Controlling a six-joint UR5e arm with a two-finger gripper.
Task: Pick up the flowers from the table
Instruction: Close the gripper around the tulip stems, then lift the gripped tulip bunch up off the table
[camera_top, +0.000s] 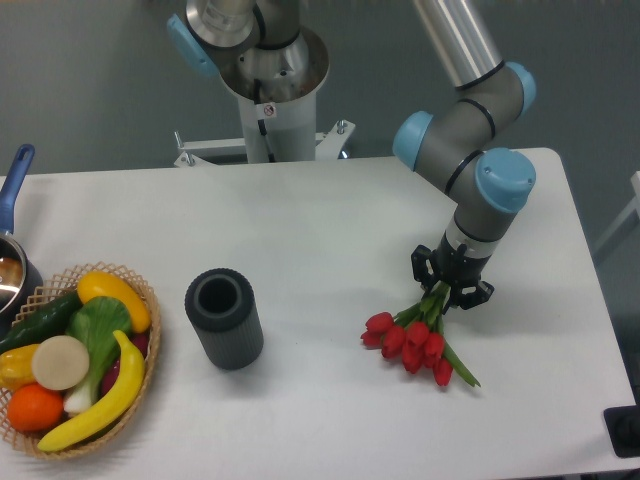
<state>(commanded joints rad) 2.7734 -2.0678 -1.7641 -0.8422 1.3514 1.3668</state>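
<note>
The flowers (410, 342), a bunch of red tulip buds on thin green stems, lie on the white table (330, 220) at the right, buds pointing toward the front left. My gripper (447, 293) stands over the stem end, its fingers closed around the green stems just above the buds. The stems' upper ends are hidden between the fingers. The buds still look close to the tabletop, and I cannot tell whether they touch it.
A dark grey ribbed cylinder cup (224, 318) stands left of centre. A wicker basket (140, 300) of fruit and vegetables sits at the front left. A pot with a blue handle (15, 178) is at the left edge. A black object (624, 432) sits at the front right corner.
</note>
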